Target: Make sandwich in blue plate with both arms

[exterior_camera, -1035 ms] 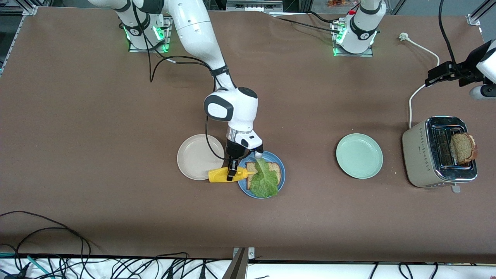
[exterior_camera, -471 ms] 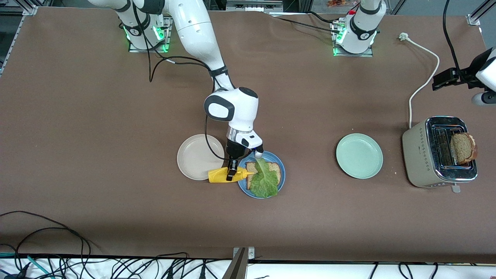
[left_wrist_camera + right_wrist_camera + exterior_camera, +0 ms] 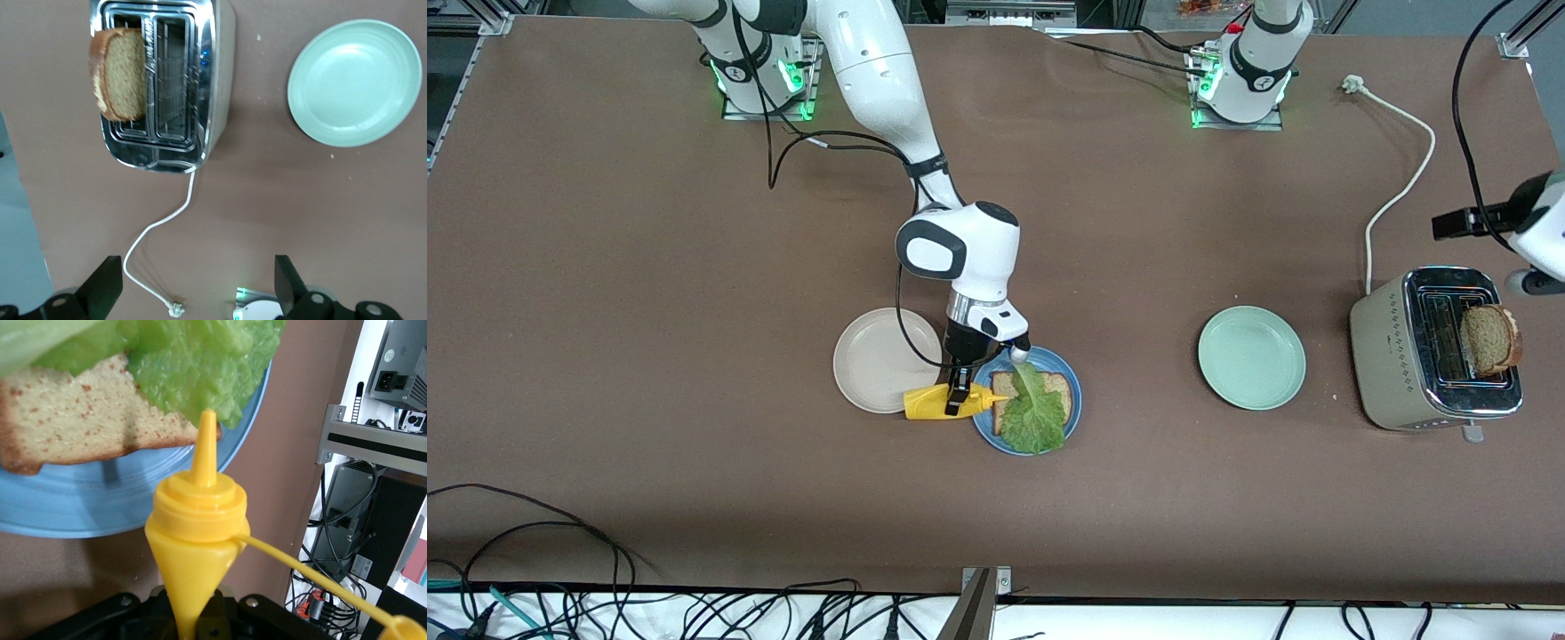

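R gripper (image 3: 958, 402) clenched on yellow mustard bottle (image 3: 938, 403), held on its side w/ nozzle over rim of blue plate (image 3: 1072, 404). On plate: 1 bread slice (image 3: 1055, 386) w/ lettuce leaf (image 3: 1034, 418) on top. Beige plate (image 3: 876, 359) just beside bottle, toward R arm's end of bench. L gripper (image 3: 193, 293) up over toaster (image 3: 1405, 356), jaws released, holding nothing. 2nd bread slice (image 3: 1489, 340) stands in toaster slot. Mint plate (image 3: 1251, 357) between toaster & blue plate.
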Motion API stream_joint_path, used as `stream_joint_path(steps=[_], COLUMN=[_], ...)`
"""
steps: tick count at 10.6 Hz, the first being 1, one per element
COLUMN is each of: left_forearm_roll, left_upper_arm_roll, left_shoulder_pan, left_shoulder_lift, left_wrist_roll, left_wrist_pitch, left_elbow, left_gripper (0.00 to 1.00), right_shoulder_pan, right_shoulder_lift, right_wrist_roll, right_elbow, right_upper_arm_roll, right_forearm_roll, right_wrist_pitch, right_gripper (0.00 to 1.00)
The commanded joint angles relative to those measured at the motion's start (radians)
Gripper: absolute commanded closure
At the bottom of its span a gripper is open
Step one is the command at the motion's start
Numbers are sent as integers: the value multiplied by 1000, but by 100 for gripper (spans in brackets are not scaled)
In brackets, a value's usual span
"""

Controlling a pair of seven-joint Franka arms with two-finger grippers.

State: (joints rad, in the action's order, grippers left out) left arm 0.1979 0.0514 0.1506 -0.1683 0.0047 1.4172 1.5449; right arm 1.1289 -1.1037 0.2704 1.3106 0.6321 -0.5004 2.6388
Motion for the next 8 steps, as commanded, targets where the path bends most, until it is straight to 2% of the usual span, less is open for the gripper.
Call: stream_joint_path(steps=[1, 4, 6, 8], left_forearm_roll=[23, 21, 9, -18], left_upper_arm_roll=[8, 10, 10, 10], left_shoulder_pan=[72, 112, 150, 191], left_shoulder_lift=[-114, -166, -201, -233], left_wrist_roll=[149, 217, 286, 351], left_wrist_pitch=[60, 135, 198, 244], left_elbow=[-94, -97, -97, -97], left_gripper=[0, 0, 0, 0], right_shoulder_pan=[18, 20, 18, 15], right_shoulder_lift=[13, 109, 192, 304], right_wrist_roll=[-34, -27, -19, 73], right_elbow=[3, 3, 15, 39], right_upper_arm_roll=[23, 21, 17, 17], right_forearm_roll=[-9, 106, 128, 248], right_wrist_pitch=[3, -101, -164, -241], right_gripper=[100, 100, 100, 100])
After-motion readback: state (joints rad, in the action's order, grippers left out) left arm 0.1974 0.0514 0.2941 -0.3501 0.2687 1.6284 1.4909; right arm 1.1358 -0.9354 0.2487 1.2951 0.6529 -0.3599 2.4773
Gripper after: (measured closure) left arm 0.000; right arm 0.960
